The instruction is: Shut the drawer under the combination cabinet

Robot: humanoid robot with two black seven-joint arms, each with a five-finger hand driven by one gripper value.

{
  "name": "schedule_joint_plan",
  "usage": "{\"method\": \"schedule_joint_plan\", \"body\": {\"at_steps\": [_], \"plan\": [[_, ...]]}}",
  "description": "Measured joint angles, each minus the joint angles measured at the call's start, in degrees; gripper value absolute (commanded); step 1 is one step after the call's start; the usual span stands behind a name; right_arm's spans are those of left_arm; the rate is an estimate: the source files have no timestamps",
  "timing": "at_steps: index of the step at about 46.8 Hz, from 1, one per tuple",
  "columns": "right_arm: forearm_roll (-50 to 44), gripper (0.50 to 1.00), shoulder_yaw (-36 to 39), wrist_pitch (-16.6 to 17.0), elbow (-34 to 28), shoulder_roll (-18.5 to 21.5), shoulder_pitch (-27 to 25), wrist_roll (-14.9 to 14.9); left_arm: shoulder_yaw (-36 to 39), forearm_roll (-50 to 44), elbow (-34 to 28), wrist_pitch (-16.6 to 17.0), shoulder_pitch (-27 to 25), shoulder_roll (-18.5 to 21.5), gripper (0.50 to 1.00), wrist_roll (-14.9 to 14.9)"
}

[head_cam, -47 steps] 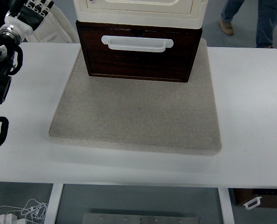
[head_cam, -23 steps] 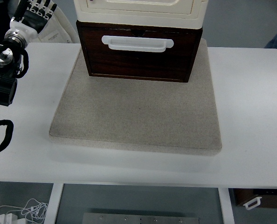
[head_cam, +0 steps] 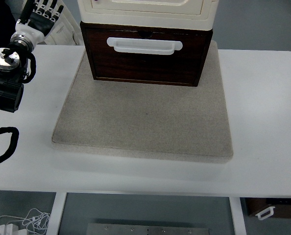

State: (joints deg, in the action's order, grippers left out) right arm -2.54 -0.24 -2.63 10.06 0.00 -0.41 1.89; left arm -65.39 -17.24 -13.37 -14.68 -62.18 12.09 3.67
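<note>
A dark brown wooden drawer (head_cam: 146, 66) with a white handle (head_cam: 144, 45) sits closed under the cream cabinet (head_cam: 146, 11) at the top middle. Both stand on a grey stone-like slab (head_cam: 144, 120). My left hand (head_cam: 41, 13) is raised at the top left, well left of the drawer and not touching it, with its fingers spread and holding nothing. The black left forearm (head_cam: 6, 73) reaches up along the left edge. The right arm is out of view.
The white table (head_cam: 263, 112) extends around the slab on both sides and in front. A black cable loop (head_cam: 2, 145) lies at the left edge. A white fabric item (head_cam: 66, 30) sits behind the left hand.
My left arm and hand have moved to the right, closer to the cabinet. The person's legs at the top right have left the picture. The drawer has not moved.
</note>
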Motion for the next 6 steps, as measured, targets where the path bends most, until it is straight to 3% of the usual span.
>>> {"method": "schedule_joint_plan", "body": {"at_steps": [6], "plan": [[0.2,0.952,0.0,0.0,0.0,0.0,0.0,-0.1,0.1,0.1,0.0,0.2,0.6,-0.5,1.0,-0.1]]}}
